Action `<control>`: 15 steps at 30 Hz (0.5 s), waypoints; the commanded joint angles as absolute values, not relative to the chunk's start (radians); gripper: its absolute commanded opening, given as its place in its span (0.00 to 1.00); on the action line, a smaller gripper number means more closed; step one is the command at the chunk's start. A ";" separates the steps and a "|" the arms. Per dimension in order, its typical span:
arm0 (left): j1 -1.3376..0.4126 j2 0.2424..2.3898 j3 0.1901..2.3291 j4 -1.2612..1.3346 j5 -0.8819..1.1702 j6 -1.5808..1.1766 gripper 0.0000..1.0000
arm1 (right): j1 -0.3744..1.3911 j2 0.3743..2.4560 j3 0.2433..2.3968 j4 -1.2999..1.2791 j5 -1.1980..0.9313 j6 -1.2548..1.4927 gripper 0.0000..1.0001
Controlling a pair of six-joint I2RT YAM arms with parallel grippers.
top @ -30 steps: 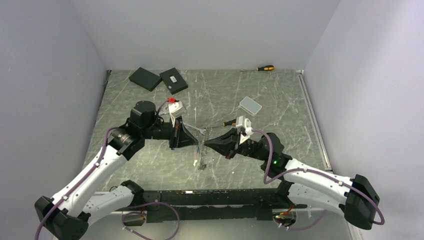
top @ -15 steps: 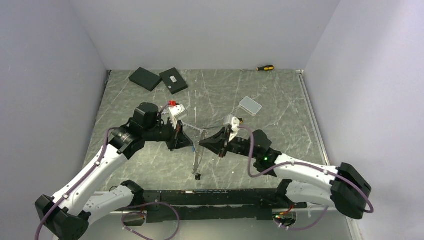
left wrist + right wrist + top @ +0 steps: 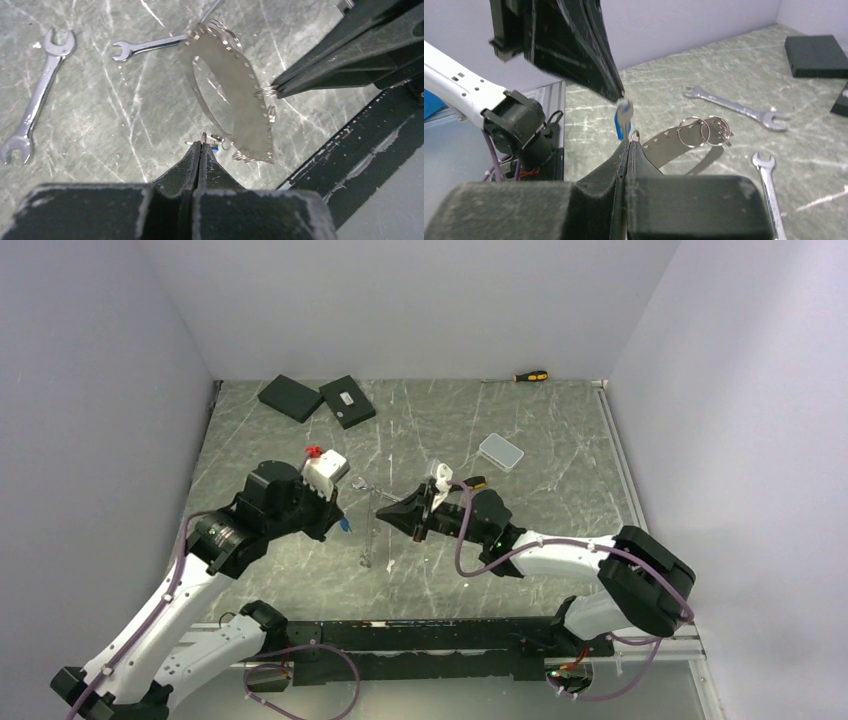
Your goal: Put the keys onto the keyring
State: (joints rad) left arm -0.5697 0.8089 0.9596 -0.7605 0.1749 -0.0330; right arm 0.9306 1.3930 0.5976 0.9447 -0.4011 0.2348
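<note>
Right now both arms are meeting over the middle of the grey marbled table (image 3: pixel 560 510), tips nearly nose to nose. The left gripper (image 3: pixel 201 146) is pinching its jaws fully together, and a small key (image 3: pixel 624 114) with a blue part is dangling right at its fingertips (whether the jaws are biting the key's head or a little ring on it is too fine to tell). The right gripper (image 3: pixel 630 142) is likewise clamping tight, nipping one small ring at the edge of the keyring (image 3: pixel 245 110), which is showing as a curved, perforated metal band carrying several split rings (image 3: pixel 696 132). That band is hanging in the air between the two grippers, casting a shadow on the table. Two silver spanners are lying flat on the table beyond it, one (image 3: pixel 35 100) well apart from the other (image 3: pixel 150 45), neither touching a gripper.
</note>
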 commanded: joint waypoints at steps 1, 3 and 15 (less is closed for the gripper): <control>-0.565 0.784 0.933 -0.725 0.074 -0.018 0.00 | 0.925 1.403 0.463 1.137 -0.343 0.268 0.00; -0.565 0.783 0.910 -0.699 0.086 -0.018 0.00 | 0.923 1.423 0.392 1.176 -0.334 0.278 0.00; -0.565 0.827 0.811 -0.580 0.175 -0.039 0.00 | 0.896 1.515 0.244 1.217 -0.319 0.313 0.00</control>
State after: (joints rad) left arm -0.5686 0.8356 0.8299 -0.6624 0.1352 -0.0368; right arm 0.9081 1.5131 0.2474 1.1278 -0.3363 0.2920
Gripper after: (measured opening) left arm 0.007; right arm 0.013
